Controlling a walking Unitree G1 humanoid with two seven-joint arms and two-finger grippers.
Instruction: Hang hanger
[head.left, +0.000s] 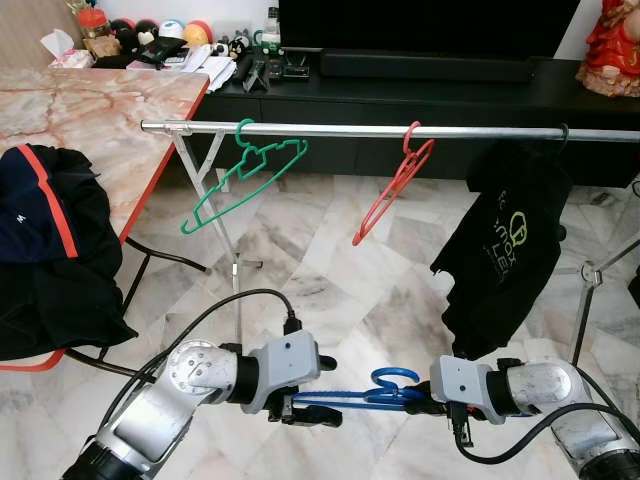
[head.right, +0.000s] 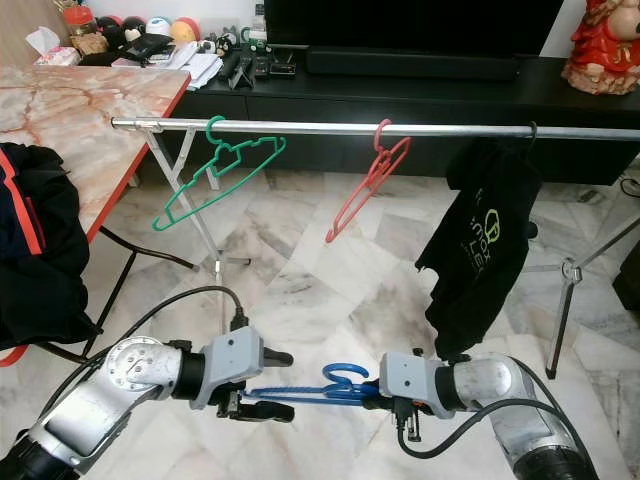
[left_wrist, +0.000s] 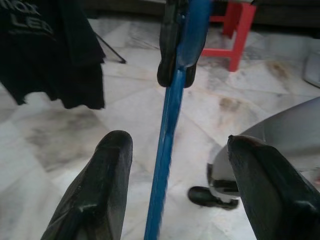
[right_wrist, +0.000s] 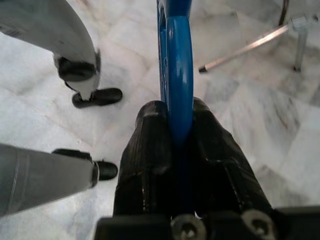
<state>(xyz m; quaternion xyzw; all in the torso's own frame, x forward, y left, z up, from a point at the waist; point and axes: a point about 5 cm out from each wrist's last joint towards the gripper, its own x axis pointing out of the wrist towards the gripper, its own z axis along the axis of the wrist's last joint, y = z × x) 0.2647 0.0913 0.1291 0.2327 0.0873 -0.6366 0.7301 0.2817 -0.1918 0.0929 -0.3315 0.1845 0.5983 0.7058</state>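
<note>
Marble floor (head.left: 330, 290), blue hanger (head.left: 350, 395) half-hidden

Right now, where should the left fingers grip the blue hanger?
On the straight bar running between the open left fingers, closing from both sides. The blue hanger is held in the air, and the right gripper already clamps its hook end.

Glossy blue plastic hanger (right_wrist: 178, 75) is gleaming above polished marble floor (head.left: 330, 290), while the metal rail (head.left: 420, 130) is shining.
</note>
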